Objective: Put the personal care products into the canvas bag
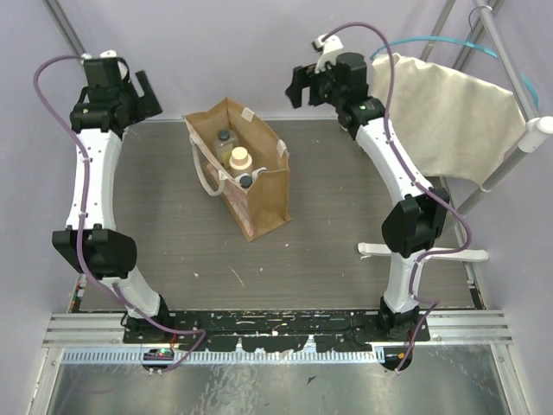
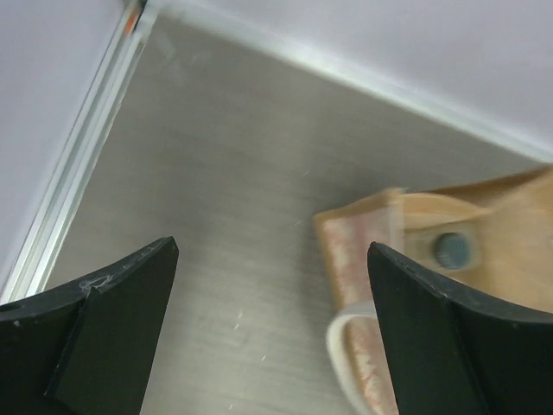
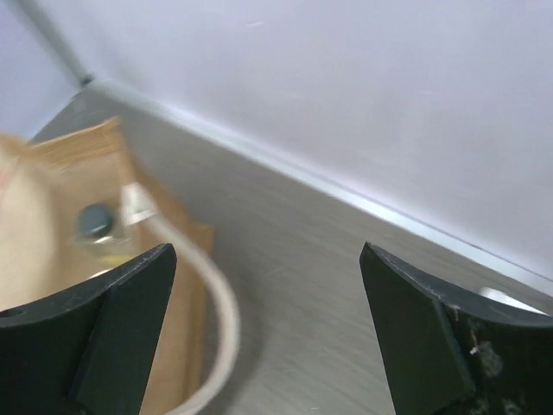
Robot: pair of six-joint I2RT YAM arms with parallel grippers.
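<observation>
Starting at the left gripper (image 2: 272, 252): spread wide, gripping nothing, hanging in the upper left of the overhead view. Same deal with the right gripper (image 3: 268, 251), gaping and empty, upper centre-right. Probably up high to avoid snagging the pale loop handles (image 1: 206, 177). Moving outward to the canvas bag (image 1: 263, 197), mid-frame: upright on the grey wood-grain table (image 1: 328, 251), coarse tan weave, boxy, mouth open. Inside, can spot a round cream cap (image 1: 240, 158) plus two black caps (image 1: 245, 181). Can't make out a fourth item. Looks nearly done though.
</observation>
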